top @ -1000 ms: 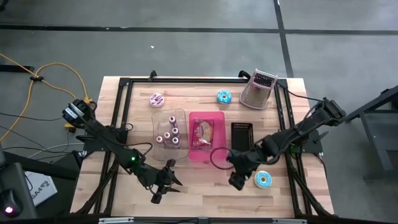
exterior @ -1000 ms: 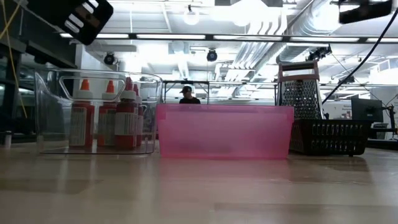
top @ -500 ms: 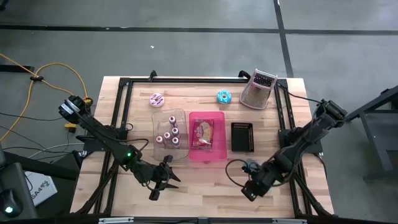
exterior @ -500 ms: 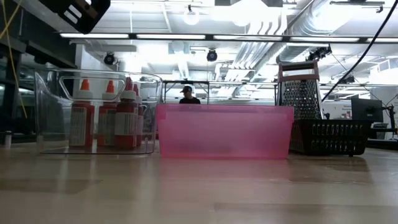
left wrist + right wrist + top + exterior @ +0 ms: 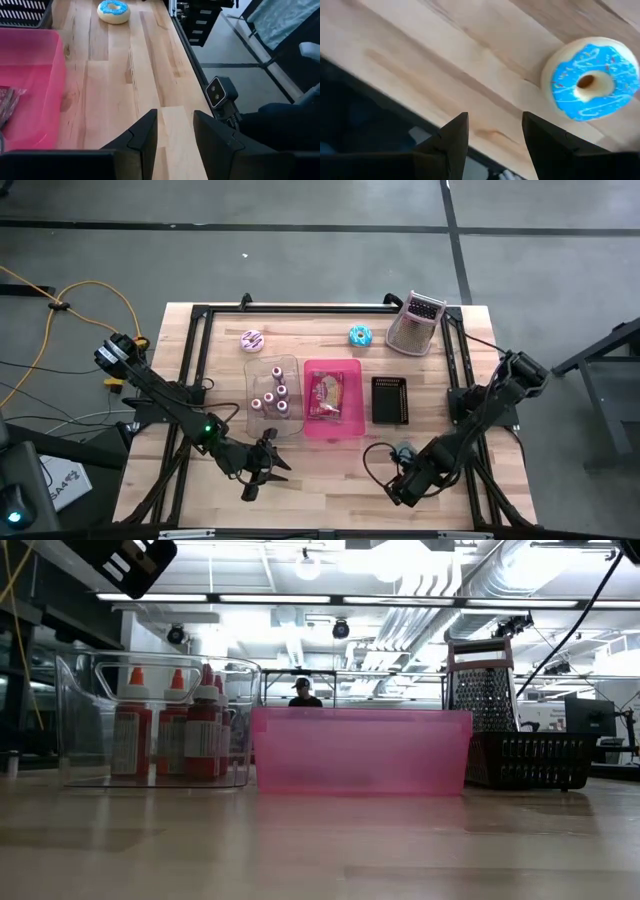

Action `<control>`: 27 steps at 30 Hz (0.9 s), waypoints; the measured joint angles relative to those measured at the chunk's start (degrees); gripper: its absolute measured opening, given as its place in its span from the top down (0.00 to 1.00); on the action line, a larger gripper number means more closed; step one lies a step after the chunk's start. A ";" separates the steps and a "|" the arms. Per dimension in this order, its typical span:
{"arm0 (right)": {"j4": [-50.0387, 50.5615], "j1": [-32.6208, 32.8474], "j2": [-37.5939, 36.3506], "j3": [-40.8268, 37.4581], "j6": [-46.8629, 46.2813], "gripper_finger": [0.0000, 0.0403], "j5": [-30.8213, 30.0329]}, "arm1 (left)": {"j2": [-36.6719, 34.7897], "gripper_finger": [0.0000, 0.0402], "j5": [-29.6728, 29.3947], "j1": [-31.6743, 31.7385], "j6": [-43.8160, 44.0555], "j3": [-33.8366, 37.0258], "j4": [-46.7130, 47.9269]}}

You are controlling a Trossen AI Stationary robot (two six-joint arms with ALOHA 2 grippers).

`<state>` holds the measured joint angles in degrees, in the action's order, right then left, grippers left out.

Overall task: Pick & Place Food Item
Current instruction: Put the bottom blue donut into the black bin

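Table (image 5: 330, 470): wooden; I work at its near edge.
Pink bin (image 5: 332, 398): mid-table, a wrapped snack inside.
My right claw (image 5: 495, 132): fingers parted, grasping nothing, low over the near edge.
My left claw (image 5: 174, 135): parted, empty, near edge.
Donut (image 5: 589, 79): blue-iced, on the wood just beside my right claw.

Bright ceiling strip lights (image 5: 300, 597) glare at the top of the low view, washing out the room behind, while the near wooden table (image 5: 320, 850) lies soft and out of focus. The overhead picture is evenly lit with faint shadows. The right wrist view is blurred in parts.
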<state>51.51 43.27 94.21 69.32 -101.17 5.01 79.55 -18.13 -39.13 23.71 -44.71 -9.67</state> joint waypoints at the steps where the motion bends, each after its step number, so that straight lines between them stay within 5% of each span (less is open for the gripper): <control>1: 0.50 0.02 0.65 0.01 -0.02 0.57 0.40 | 0.00 0.69 0.00 -0.01 0.16 0.00 0.00; 27: 8.67 4.11 6.63 0.00 -2.53 0.57 -5.27 | 0.00 0.69 0.05 0.00 0.68 0.00 -0.04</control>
<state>60.18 47.37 100.84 69.32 -103.70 -0.26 79.55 -18.08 -39.13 24.40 -44.71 -9.72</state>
